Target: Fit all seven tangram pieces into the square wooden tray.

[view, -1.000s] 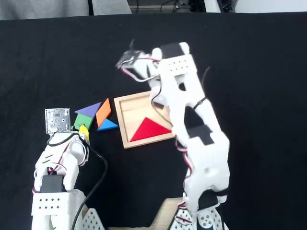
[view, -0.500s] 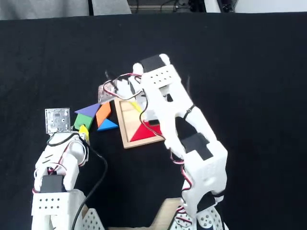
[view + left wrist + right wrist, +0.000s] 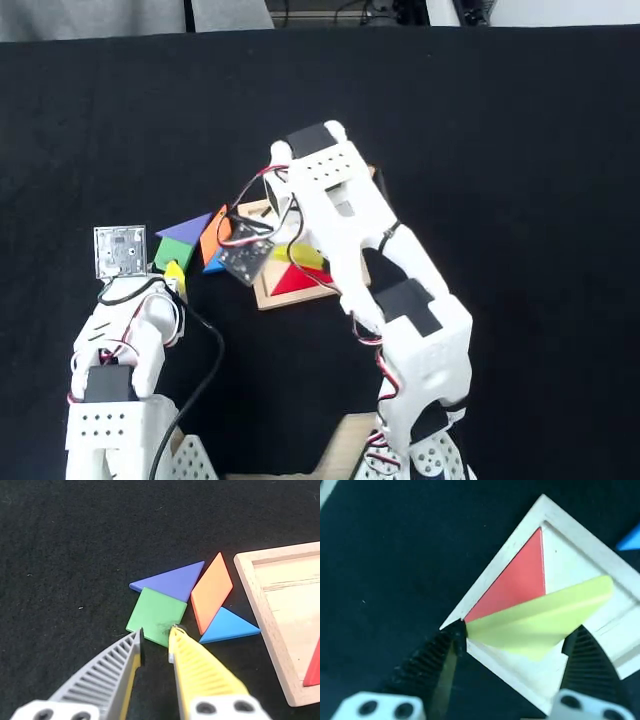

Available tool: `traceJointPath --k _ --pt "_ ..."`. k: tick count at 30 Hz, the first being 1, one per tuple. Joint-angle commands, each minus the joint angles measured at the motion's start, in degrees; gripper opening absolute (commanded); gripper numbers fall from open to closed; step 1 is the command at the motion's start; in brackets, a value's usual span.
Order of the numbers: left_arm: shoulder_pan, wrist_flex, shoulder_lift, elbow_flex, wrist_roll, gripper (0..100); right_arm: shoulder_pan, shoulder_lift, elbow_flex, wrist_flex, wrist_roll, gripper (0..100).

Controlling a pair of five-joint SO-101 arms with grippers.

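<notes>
Black cloth (image 3: 540,150) lies flat, spread wide. Light wood board (image 3: 340,455) at near edge. Grey sheet (image 3: 90,15), dark wires (image 3: 335,12) past far edge. White patch (image 3: 570,10) in far corner.

Wooden tray (image 3: 265,615) sits flat, and the red triangle (image 3: 515,585) lies in it, long edge hard against one wall. Yellow triangle (image 3: 540,622) is tilted over the tray, pinched in the right gripper (image 3: 515,632), overlapping the red. Just beside the tray there's a tight cluster on the cloth: purple triangle (image 3: 170,580), orange parallelogram (image 3: 211,592), green square (image 3: 156,616), blue triangle (image 3: 226,626).
</notes>
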Motion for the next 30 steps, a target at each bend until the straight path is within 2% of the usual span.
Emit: traceJointPath --k 1,7,17,23,26,30 --pt "0.3 -0.7 -0.7 -0.1 -0.6 11 -1.7 -3.9 -0.4 -0.1 3.6 30.0" --pt "0.3 -0.7 -0.7 -0.1 -0.6 11 -5.5 -3.9 -1.3 -0.6 8.0 29.9" --pt "0.3 -0.8 -0.7 -0.1 -0.6 11 -4.7 1.1 -2.4 -13.5 11.3 29.9" --pt "0.7 -0.9 -0.7 -0.1 -0.6 11 -4.8 3.1 -2.5 -14.3 10.7 30.0" --pt "0.7 -0.9 -0.7 -0.1 -0.6 11 -4.7 3.1 -2.5 -14.8 7.3 30.1" --pt "0.7 -0.9 -0.7 -0.1 -0.6 11 -4.5 3.2 -2.5 -14.8 6.7 30.2"
